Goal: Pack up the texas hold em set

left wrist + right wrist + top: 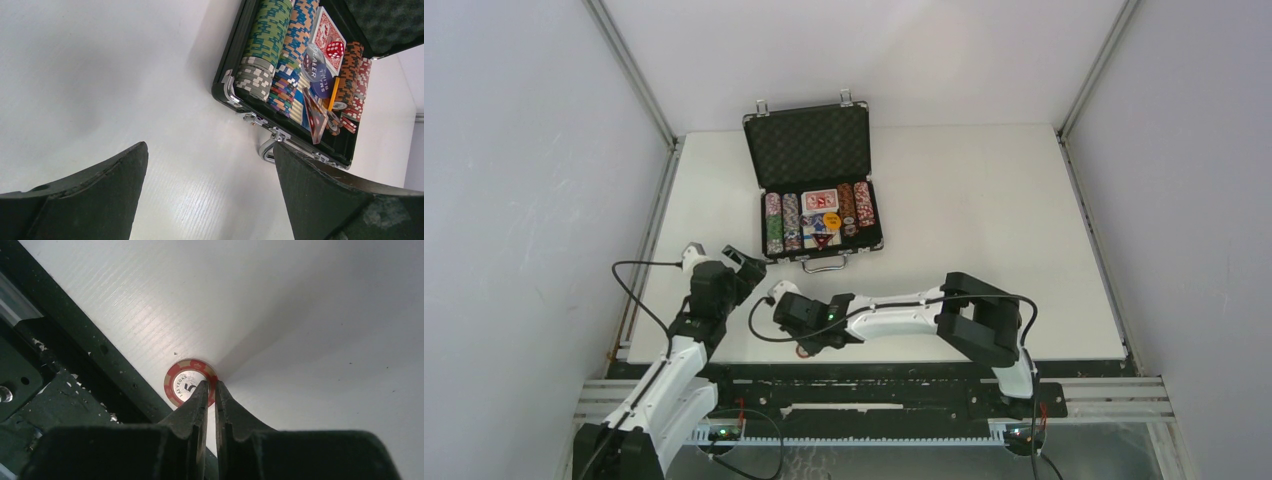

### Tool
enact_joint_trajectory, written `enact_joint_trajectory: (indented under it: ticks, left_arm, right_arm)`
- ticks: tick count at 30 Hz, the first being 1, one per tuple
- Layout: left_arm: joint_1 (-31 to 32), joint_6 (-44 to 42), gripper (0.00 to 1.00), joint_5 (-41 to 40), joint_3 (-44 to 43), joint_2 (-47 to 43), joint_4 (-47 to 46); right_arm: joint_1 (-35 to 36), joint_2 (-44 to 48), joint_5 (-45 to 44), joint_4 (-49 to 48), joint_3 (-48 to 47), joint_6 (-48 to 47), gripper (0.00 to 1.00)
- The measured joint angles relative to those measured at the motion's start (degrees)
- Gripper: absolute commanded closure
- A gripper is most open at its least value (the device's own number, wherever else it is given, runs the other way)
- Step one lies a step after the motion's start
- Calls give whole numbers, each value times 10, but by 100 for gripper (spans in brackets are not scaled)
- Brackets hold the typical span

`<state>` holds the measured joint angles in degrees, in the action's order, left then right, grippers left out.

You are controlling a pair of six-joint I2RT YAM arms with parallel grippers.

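The black silver-edged case [876,243] lies open at the table's middle, lid [807,145] upright, metal handle [824,265] facing me. Rows of striped chips [265,45], a red deck [325,32], a red die [335,48] and dealer buttons [312,62] fill it. One loose red chip [182,385] marked 5 lies flat at the table's front edge. My right gripper [210,384] stands over its right rim, jaws nearly together with a thin slit and nothing between them. My left gripper [210,150] hangs wide open left of the handle [267,147], holding nothing.
The dark front rail [60,340] runs right beside the loose chip, below the table edge. White enclosure walls [524,150] close in both sides and the back. Bare white table [984,200] stretches to the right of the case.
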<state>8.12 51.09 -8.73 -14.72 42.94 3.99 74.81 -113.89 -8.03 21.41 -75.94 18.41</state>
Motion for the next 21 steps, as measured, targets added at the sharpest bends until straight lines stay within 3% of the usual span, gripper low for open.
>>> enact_joint_trajectory:
  ticks: [16,21]
  left_arm:
    - [0,4,1,6,0,2,0]
    - [0,5,0,7,0,2,-1]
  right_arm:
    - [20,9,-10,16,6,14,83]
    - [21,19,-19,21,13,14,64]
